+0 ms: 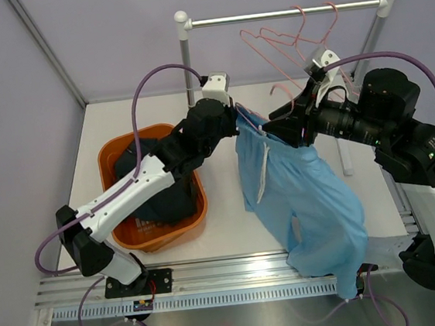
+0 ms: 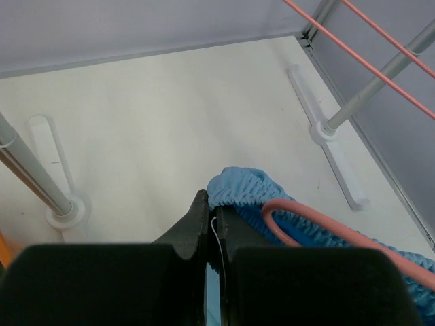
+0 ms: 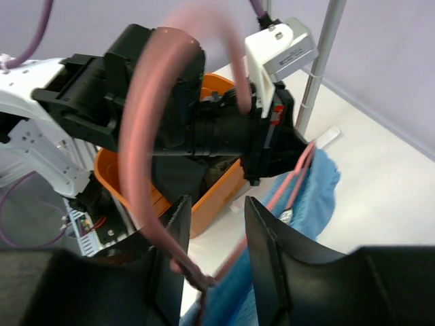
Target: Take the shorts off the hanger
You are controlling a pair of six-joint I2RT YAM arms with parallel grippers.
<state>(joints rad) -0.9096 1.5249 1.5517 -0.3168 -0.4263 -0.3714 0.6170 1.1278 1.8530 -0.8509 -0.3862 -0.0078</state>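
Note:
The light blue shorts (image 1: 315,199) with a white drawstring hang in the air over the table's middle from a pink hanger (image 1: 281,88). My left gripper (image 1: 238,122) is shut on the left end of their ribbed waistband (image 2: 248,187), right beside the hanger's wire (image 2: 299,217). My right gripper (image 1: 287,121) is closing on the hanger at its neck. In the right wrist view the hanger's hook (image 3: 146,102) rises along the left finger, with the jaws (image 3: 216,204) set apart around the neck. Dark shorts (image 1: 163,204) lie in the orange basket (image 1: 111,155).
A clothes rail (image 1: 287,13) on two posts spans the back, with two empty pink hangers (image 1: 290,38) on it. Its white feet (image 2: 326,136) rest on the table. The basket (image 3: 109,176) sits close under my left arm. Purple walls enclose the table.

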